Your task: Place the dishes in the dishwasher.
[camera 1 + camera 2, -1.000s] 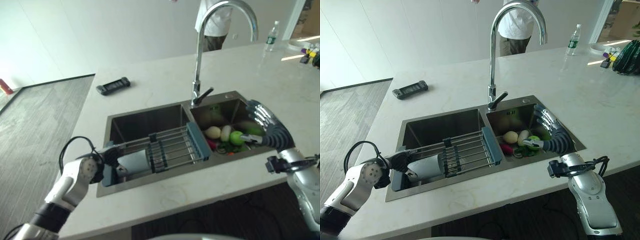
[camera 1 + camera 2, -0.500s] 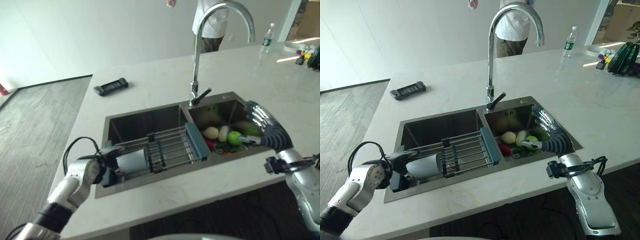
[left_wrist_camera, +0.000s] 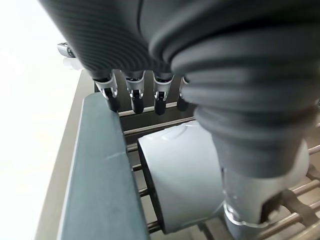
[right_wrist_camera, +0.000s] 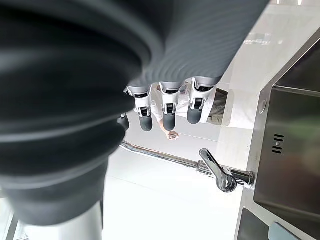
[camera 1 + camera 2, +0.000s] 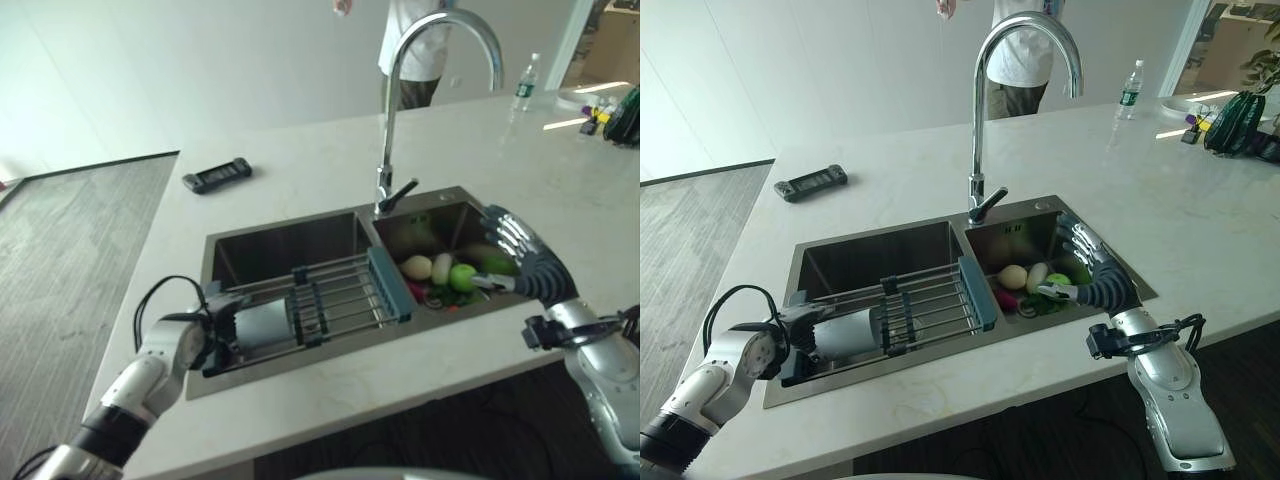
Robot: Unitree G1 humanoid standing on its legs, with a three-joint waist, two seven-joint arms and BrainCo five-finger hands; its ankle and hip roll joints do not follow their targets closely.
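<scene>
We see the cup (image 5: 845,333) lying sideways on the sink rack (image 5: 930,305), under our left hand (image 5: 800,322), fingers straight; right hand (image 5: 1092,272) open, well apart.

Both arms are silver-grey with smooth, rounded shells. The left arm (image 5: 135,385) ends in a round silver joint, and the right arm (image 5: 603,372) carries a black ring with a clamp below the wrist. A dark ribbed cover wraps the left hand (image 5: 213,322) and the right hand (image 5: 528,262). The fingers (image 4: 169,112) are silver and have dark tips.
</scene>
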